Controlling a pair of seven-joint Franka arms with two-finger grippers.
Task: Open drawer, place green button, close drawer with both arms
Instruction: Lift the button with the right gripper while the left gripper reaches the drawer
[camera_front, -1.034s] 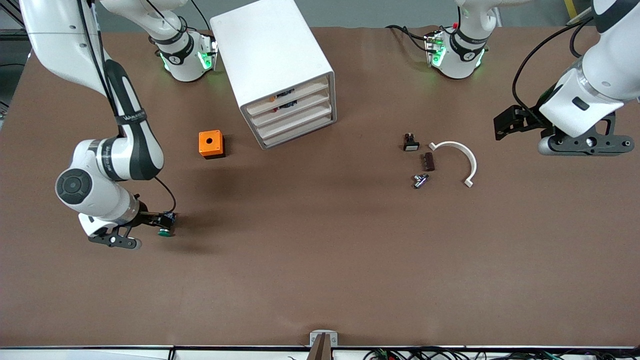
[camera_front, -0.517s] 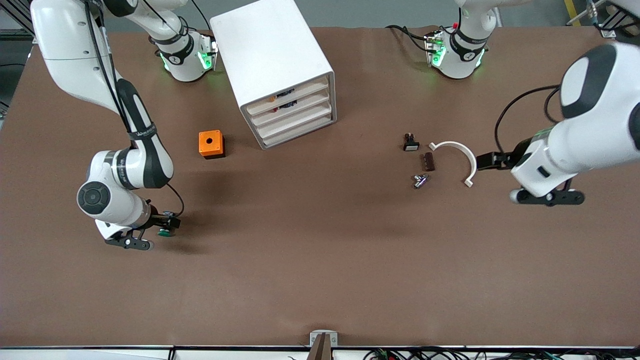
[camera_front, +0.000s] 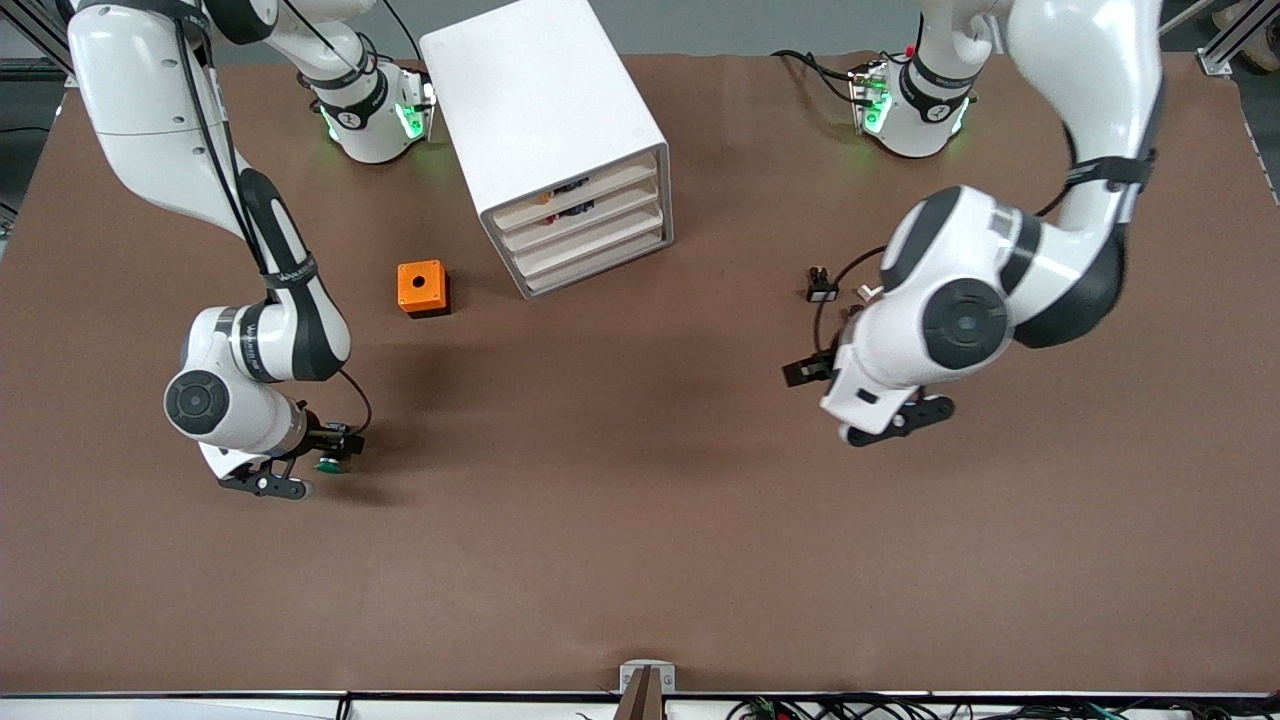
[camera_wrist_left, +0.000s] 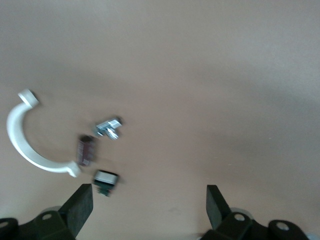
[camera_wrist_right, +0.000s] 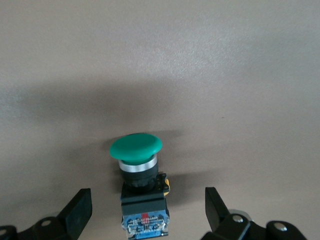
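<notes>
The button (camera_wrist_right: 142, 190) has a green cap and a black-and-blue body. It lies on its side on the table toward the right arm's end, also in the front view (camera_front: 328, 463). My right gripper (camera_wrist_right: 145, 212) is open, low at the table, with one finger on each side of the button's body and not touching it; it also shows in the front view (camera_front: 333, 446). The white cabinet (camera_front: 545, 120) has four drawers, all shut, the lower ones (camera_front: 598, 252) included. My left gripper (camera_wrist_left: 148, 209) is open and empty over the table beside the small parts (camera_front: 808, 371).
An orange box with a hole (camera_front: 421, 288) sits near the cabinet. A black button with a white cap (camera_wrist_left: 105, 181) (camera_front: 821, 290), a brown piece (camera_wrist_left: 86, 150), a metal piece (camera_wrist_left: 108, 127) and a white curved piece (camera_wrist_left: 20, 140) lie under the left arm.
The left arm has swung from its end of the table in over the small parts. The right gripper has shifted slightly about the button, still open.
</notes>
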